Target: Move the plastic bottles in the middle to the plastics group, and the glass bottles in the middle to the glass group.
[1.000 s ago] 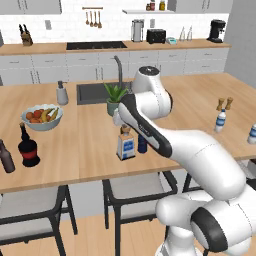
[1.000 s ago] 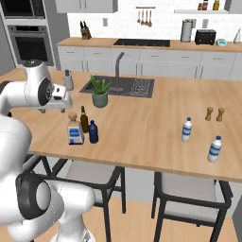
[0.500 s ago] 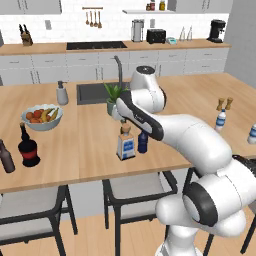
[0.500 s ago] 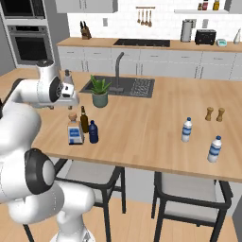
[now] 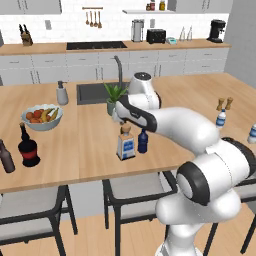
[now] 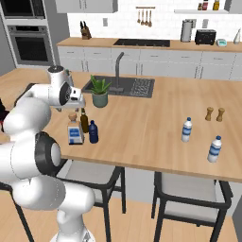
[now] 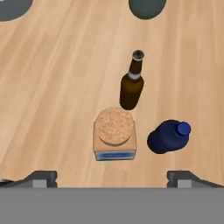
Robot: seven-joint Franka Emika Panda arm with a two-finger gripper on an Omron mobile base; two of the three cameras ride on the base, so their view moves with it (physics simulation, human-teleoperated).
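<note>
We find the gripper (image 7: 112, 177) spread wide and empty, poised above the 3 middle bottles. Below it stand the square bottle (image 7: 114, 134), the brown beer bottle (image 7: 131, 87) just behind, and the dark-blue bottle (image 7: 168, 136) beside. The left base view adds the black red-banded bottle (image 5: 27, 147) far along the counter (image 5: 85, 145).

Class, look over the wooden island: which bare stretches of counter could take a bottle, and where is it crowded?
Bare wood lies between the square bottle and the fruit bowl, and between the blue bottle and the white bottles. It is crowded where the brown bottle stands close to those two, under the gripper.
</note>
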